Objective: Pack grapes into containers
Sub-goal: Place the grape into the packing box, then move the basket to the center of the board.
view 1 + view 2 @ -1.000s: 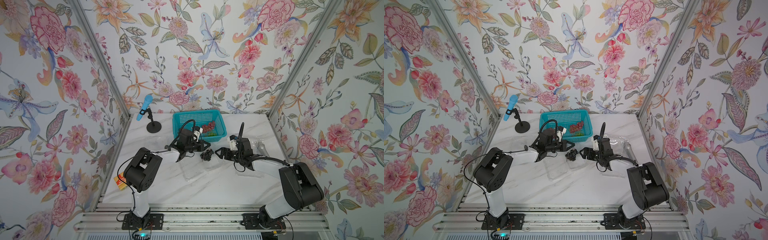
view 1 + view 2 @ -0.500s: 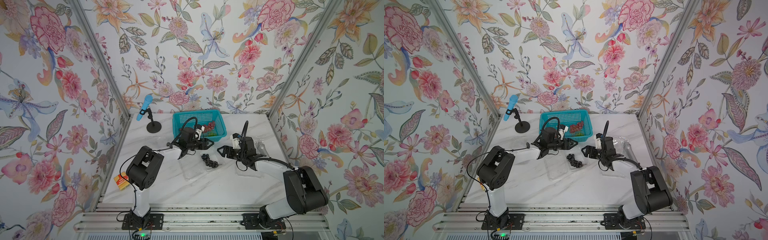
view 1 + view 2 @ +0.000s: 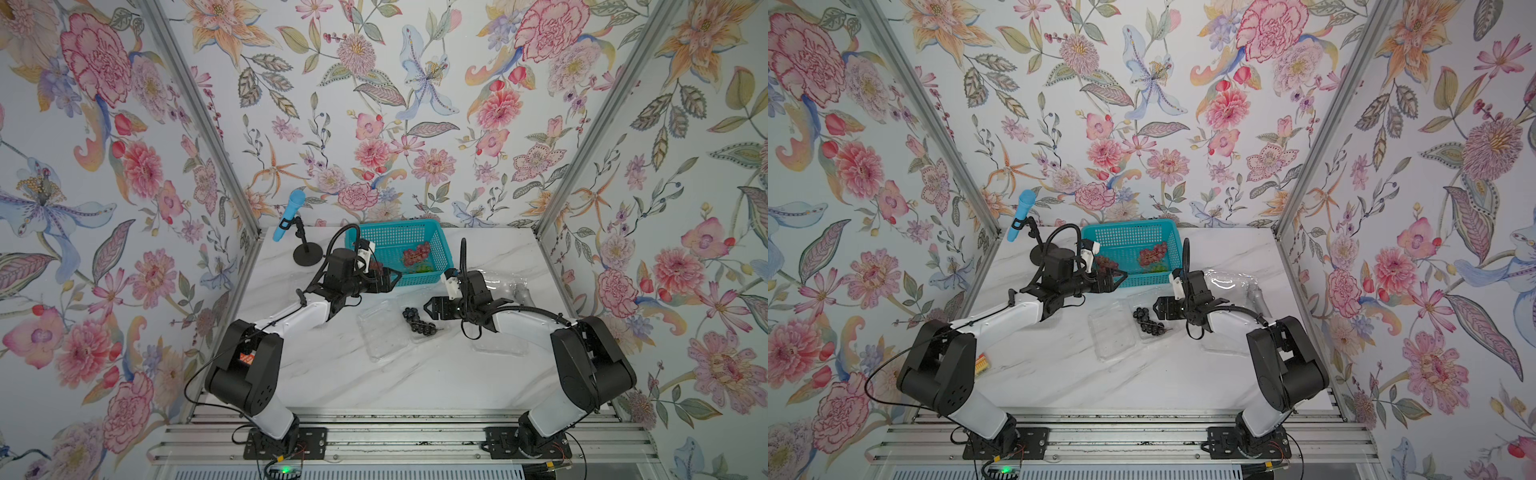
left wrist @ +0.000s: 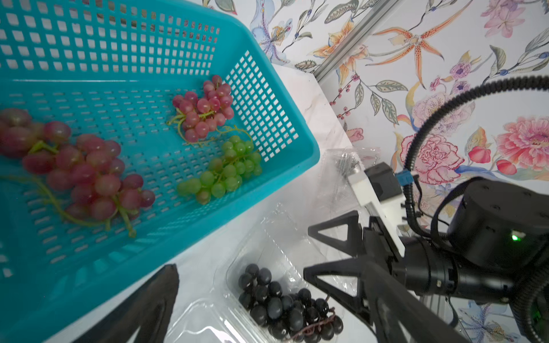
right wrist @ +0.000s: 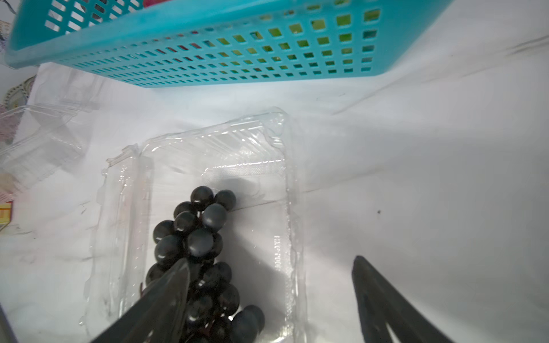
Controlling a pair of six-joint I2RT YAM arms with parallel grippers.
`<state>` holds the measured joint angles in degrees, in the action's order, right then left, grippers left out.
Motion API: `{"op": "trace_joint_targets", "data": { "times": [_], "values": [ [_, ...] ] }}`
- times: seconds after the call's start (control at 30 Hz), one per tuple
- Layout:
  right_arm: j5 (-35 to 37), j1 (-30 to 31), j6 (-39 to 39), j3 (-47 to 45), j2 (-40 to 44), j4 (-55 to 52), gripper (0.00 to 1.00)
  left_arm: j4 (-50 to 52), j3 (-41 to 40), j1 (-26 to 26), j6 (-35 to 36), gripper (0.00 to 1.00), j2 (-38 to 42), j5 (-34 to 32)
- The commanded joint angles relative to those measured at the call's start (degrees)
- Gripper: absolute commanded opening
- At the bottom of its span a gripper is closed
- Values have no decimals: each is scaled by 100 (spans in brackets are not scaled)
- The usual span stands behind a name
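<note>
Floral walls, white marble table (image 3: 415,382). Both top views: teal basket (image 3: 376,232) at the back centre, mic (image 3: 289,216) on a stand on its left-arm side. Small red bunch (image 3: 417,254) and green bunch (image 3: 422,269) lie in the basket. Big red bunch (image 3: 1106,262) peeks out beside the left wrist, also inside the basket. Clamshell (image 3: 384,332) lies open flat in front of the basket; dark bunch (image 3: 419,322) sits in its half nearer the right arm. At the basket's front edge: left gripper (image 3: 388,279), jaws spread, holding nothing. Just beside the dark bunch: right gripper (image 3: 430,308), jaws spread, empty. On the basket's right-arm side, behind the right arm, second clamshell (image 3: 498,278); third clamshell (image 3: 500,349) under the right forearm.

Left wrist: looks into basket (image 4: 208,216). On its floor: big red bunch (image 4: 86,175), small red bunch (image 4: 205,112), green bunch (image 4: 225,169), green just beside small red. Both left fingers show, outside the basket wall, nothing on them. Dark bunch (image 4: 285,306) in clamshell (image 4: 267,237). Right gripper (image 4: 307,249) beside it, fingers apart, nothing between.

Right wrist: dark bunch (image 5: 196,237) in clamshell (image 5: 267,178), along one side of the tray. Right fingers (image 5: 166,297) wide apart; one overlaps the bunch in view, contact cannot be told. Basket (image 5: 208,53) wall beyond the clamshell, red and green showing through its holes.
</note>
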<state>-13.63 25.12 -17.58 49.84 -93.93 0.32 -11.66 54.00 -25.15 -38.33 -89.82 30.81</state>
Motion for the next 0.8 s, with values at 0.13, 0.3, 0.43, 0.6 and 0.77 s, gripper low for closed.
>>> {"op": "trace_joint_targets", "data": {
  "times": [0.13,0.3,0.43,0.6,0.77],
  "values": [
    [482,147,133,338,-323,-317,70,407,-1236,-52,-107,100,677,-366],
    [656,364,79,475,-543,-332,61,622,-1447,-56,-96,100,835,-508],
    [813,466,-56,587,-707,-339,57,569,-1431,-43,-87,100,639,-556],
    [914,494,-188,642,-753,-354,55,403,-929,-2,-69,100,195,-640],
    [713,281,-366,520,-570,-269,63,100,-242,148,-95,100,-401,-697]
  ]
}}
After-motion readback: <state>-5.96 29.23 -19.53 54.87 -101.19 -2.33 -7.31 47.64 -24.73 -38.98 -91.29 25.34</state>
